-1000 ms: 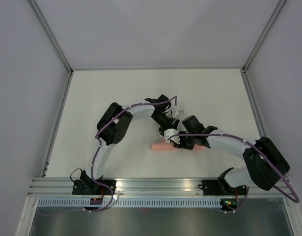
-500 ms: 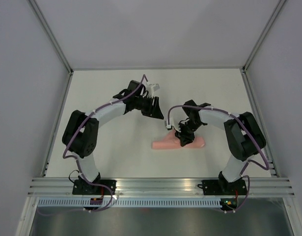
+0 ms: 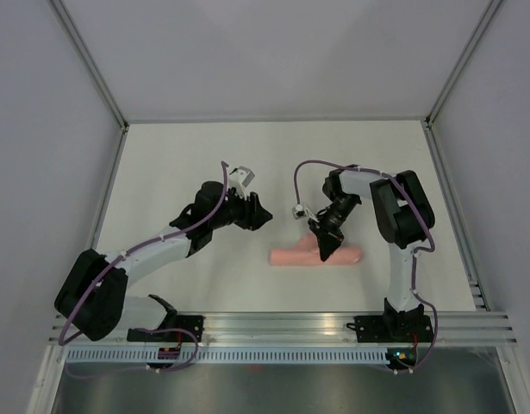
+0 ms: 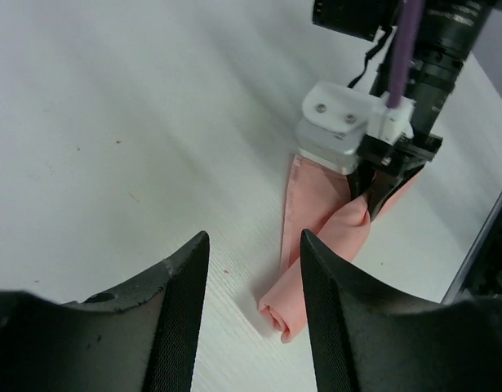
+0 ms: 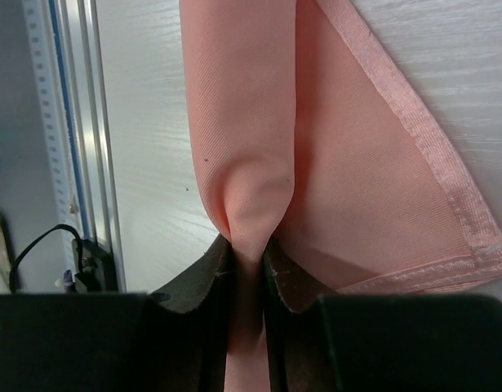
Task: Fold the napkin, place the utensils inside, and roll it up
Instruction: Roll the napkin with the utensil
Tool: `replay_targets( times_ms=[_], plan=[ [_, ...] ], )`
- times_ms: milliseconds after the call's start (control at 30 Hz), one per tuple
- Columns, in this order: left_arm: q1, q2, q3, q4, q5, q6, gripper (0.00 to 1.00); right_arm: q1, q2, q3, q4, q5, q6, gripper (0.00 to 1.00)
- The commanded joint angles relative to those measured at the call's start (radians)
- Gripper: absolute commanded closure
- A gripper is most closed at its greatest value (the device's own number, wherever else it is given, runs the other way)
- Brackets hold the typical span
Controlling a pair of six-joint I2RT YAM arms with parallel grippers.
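Your R claw [image 5: 246, 249] pinches a fold of the napkin [image 5: 242, 122] roll; L claw [image 4: 253, 245] hangs half-open, empty, over tabletop [image 4: 112, 122] nearby.

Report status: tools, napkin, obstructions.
Left tool open, empty, clear of napkin. Right tool shut on rolled napkin. No obstruction seen.

The napkin [image 3: 289, 257] lies rolled on the table [image 3: 178, 164], toward the near edge, right of centre. The right gripper [image 3: 326, 250] sits on its middle, and the left gripper [image 3: 263, 216] hangs farther back and left, apart.
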Motion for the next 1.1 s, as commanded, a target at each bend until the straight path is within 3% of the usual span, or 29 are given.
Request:
replay_targets(
  times_ms=[0,167,567,1067],
  plan=[
    [-0.105,-0.065,-0.049,0.157,-0.158,0.148,0.45,0.001,0.084,0.032,-0.017,0.034,-0.092,0.79],
    [-0.339,-0.073,-0.085,0.177,-0.352,0.365,0.41,-0.01,0.136,0.088,-0.066,0.023,-0.095,0.79],
    [-0.599,0.201,0.088,0.064,-0.491,0.624,0.36,-0.024,0.193,0.161,-0.078,0.017,-0.052,0.78],
    [-0.631,0.479,0.217,0.081,-0.507,0.72,0.34,-0.025,0.21,0.18,-0.077,0.028,-0.028,0.78]
  ],
)
